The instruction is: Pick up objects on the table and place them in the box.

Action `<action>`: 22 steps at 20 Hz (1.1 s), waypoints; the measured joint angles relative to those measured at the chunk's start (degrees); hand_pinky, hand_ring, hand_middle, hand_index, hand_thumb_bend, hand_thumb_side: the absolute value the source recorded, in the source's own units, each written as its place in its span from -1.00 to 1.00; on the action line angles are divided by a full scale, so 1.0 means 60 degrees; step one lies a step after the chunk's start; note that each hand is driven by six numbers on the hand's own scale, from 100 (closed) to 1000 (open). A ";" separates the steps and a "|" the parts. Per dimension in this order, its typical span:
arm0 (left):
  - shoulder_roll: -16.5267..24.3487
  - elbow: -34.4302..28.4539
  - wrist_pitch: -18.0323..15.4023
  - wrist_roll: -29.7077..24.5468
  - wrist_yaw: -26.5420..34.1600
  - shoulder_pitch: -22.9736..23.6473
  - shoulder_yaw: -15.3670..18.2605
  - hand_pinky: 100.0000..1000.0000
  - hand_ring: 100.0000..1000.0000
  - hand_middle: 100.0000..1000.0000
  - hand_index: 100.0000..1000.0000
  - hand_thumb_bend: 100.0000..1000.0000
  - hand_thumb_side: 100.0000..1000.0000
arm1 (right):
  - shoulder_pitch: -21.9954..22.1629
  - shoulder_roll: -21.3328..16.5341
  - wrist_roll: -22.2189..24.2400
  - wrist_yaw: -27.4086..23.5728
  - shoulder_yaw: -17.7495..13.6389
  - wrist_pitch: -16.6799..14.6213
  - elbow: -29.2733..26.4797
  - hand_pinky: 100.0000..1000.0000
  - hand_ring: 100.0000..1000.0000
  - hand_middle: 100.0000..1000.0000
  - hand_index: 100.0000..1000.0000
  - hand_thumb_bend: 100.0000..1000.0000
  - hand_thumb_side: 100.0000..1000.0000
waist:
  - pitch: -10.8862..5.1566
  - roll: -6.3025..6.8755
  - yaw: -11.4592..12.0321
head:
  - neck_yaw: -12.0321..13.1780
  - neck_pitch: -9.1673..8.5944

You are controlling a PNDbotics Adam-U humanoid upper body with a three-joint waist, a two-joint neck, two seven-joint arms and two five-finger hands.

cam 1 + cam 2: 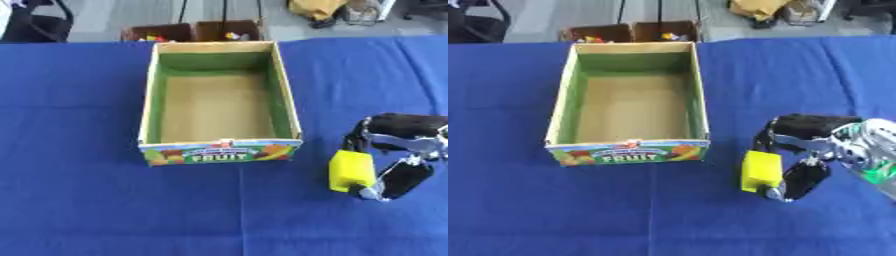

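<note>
The scene is lit evenly and brightly, with no hard shadows cast on the blue cloth-covered table (79, 100). Inside the open cardboard fruit box with green inner walls (156, 95), only a soft darkening is seen along the far wall and its corners. A pale glare is noticed on the grey floor beyond the box. Both views are softly blurred: the printed letters on the front panel of the box are only just readable, and edges right of the box, around the robot's black and silver right hand (815, 145), are smeared.
</note>
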 measured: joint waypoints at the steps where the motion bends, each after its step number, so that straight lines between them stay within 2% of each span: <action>1: 0.0000 0.0000 0.0000 0.0000 0.0001 0.0000 -0.0001 0.10 0.73 0.71 0.86 -1.00 1.00 | -0.0003 0.0003 -0.0080 0.0007 0.0000 0.0015 0.0039 -0.14 0.27 -0.21 0.17 -0.45 -0.46 | 0.0000 0.0000 0.0000 | -0.0006 0.0000; 8: 0.0000 0.0000 0.0002 -0.0001 0.0005 0.0000 -0.0046 0.10 0.73 0.71 0.86 -1.00 1.00 | -0.0079 0.0082 -0.0690 0.0001 -0.0052 0.0073 0.0234 -0.23 0.16 -0.30 0.02 -0.63 -0.47 | 0.0000 0.0000 -0.0016 | -0.0040 -0.0001; 14: 0.0000 0.0000 0.0003 -0.0002 0.0009 0.0000 -0.0046 0.10 0.73 0.71 0.86 -1.00 1.00 | -0.0197 0.0090 -0.1142 0.0001 -0.0325 0.0185 0.0099 -0.27 0.12 -0.35 -0.04 -0.82 -0.46 | 0.0000 0.0000 -0.0072 | -0.0040 -0.0012; 18: 0.0000 0.0000 0.0004 -0.0001 0.0009 0.0000 -0.0047 0.10 0.73 0.71 0.86 -1.00 1.00 | -0.0389 0.0115 -0.1431 0.0007 -0.0588 0.0319 -0.0163 -0.27 0.11 -0.37 -0.07 -0.87 -0.44 | 0.0000 0.0000 -0.0081 | -0.0041 -0.0058; 19: 0.0000 0.0000 0.0005 -0.0001 0.0009 0.0000 -0.0047 0.10 0.73 0.71 0.86 -1.00 1.00 | -0.0441 0.0123 -0.1500 0.0010 -0.0654 0.0352 -0.0234 -0.27 0.11 -0.37 -0.08 -0.97 -0.37 | 0.0000 0.0000 -0.0082 | -0.0042 -0.0083; 20: 0.0000 0.0000 0.0006 0.0000 0.0009 0.0000 -0.0047 0.10 0.73 0.71 0.86 -1.00 1.00 | -0.0500 0.0128 -0.1563 0.0017 -0.0704 0.0380 -0.0286 -0.27 0.11 -0.38 -0.08 -0.90 -0.43 | 0.0000 0.0000 -0.0084 | -0.0044 -0.0092; 22: 0.0000 0.0000 0.0007 0.0001 0.0009 0.0000 -0.0047 0.10 0.73 0.71 0.86 -1.00 1.00 | -0.0664 0.0128 -0.1683 0.0045 -0.0796 0.0405 -0.0359 -0.27 0.10 -0.38 -0.08 -0.94 -0.42 | 0.0000 0.0000 -0.0086 | -0.0048 -0.0097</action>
